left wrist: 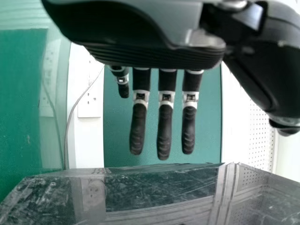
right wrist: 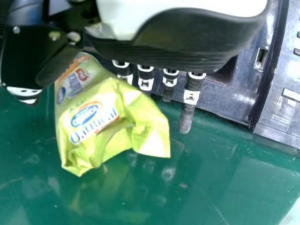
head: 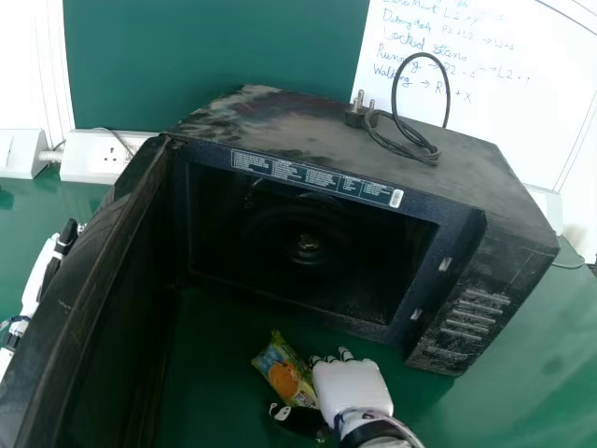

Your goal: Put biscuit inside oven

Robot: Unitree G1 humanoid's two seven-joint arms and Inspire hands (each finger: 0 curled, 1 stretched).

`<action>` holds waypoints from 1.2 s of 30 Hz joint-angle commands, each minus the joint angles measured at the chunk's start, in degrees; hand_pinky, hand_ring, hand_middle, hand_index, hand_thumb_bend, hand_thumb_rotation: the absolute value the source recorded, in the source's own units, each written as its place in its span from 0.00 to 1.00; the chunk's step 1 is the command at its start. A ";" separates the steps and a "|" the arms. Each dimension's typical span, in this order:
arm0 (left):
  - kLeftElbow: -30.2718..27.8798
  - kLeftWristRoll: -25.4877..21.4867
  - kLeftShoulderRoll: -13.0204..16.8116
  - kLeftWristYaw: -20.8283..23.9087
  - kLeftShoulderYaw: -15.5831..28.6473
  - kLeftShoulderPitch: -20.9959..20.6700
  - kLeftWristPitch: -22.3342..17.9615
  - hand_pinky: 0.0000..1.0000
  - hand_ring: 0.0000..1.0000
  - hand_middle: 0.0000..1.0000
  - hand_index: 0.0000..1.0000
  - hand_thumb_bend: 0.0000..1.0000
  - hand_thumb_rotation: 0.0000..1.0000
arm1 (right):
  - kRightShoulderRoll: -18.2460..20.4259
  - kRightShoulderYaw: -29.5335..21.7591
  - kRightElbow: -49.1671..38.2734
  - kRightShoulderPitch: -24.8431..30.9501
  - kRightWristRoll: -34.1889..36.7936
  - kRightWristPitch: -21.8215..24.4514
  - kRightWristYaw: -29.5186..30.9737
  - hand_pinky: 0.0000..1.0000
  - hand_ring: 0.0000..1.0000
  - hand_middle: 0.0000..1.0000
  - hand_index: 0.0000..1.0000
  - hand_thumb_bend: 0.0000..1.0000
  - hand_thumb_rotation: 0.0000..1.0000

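In the head view the yellow-green biscuit packet (head: pixel 284 371) is at the microwave's front, against the left side of my right hand (head: pixel 353 387). The right wrist view has the packet (right wrist: pixel 105 119) between the spread thumb and slightly bent fingers of my right hand (right wrist: pixel 173 40); the thumb tip stands away from the wrapper. Some fingertips are hidden. The black microwave oven (head: pixel 420 205) stands with its door wide and its cavity visible. My left hand (head: pixel 61 257) is beyond the door at the far left; in the left wrist view the left hand (left wrist: pixel 164 119) has straight fingers.
The open door (head: pixel 89 308) rises along the left side. A coiled cable with a plug (head: pixel 401 135) lies on the microwave's top. The green table (head: pixel 504 392) extends to the right. Behind stand a socket box (head: pixel 98 159) and a whiteboard (head: pixel 513 93).
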 commanded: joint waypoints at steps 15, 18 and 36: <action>-0.32 0.35 0.25 0.72 -0.35 0.02 -0.03 0.31 0.37 0.43 0.48 0.52 0.08 | -0.04 2.95 5.98 4.71 -3.64 1.10 -7.02 0.71 0.86 0.92 0.93 0.91 0.48; -0.11 -0.01 0.21 0.44 -0.27 -0.08 0.05 0.31 0.37 0.43 0.48 0.52 0.08 | -0.52 3.64 6.06 5.21 -4.39 0.79 -8.10 0.71 0.86 0.92 0.92 0.90 0.47; -0.26 0.51 0.18 0.92 -0.36 0.04 -0.10 0.31 0.37 0.43 0.48 0.52 0.08 | -5.49 6.63 10.55 7.09 -9.09 0.55 -20.36 0.64 0.72 0.77 0.79 0.65 0.24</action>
